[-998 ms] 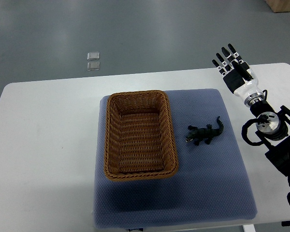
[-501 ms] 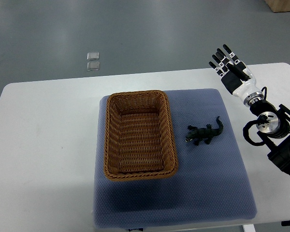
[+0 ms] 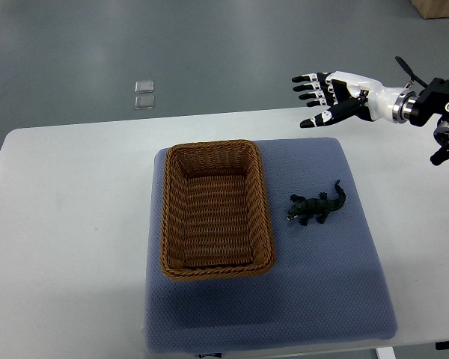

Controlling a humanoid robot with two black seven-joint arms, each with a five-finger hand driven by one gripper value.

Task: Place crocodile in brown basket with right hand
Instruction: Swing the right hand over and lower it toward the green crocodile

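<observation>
Crocodile [image 3: 318, 206] on blue mat [image 3: 344, 277] beside brown basket [image 3: 215, 209], right hand [image 3: 337, 97] above, fingers [image 3: 305, 87] spread, holding nothing

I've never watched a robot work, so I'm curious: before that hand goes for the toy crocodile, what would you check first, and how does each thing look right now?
1. Right hand empty, fingers spread: ok.
2. Crocodile in plain view on the blue mat, nothing on top of it: ok.
3. Crocodile clear of the brown basket, with a gap between them for fingers: ok.
4. Basket holds nothing, so there is room for the toy: ok.
5. Hand over the crocodile: not ok; it hangs above the table's far edge, beyond the mat.
6. Left hand out of the way: cannot tell; it is not in view.
</observation>
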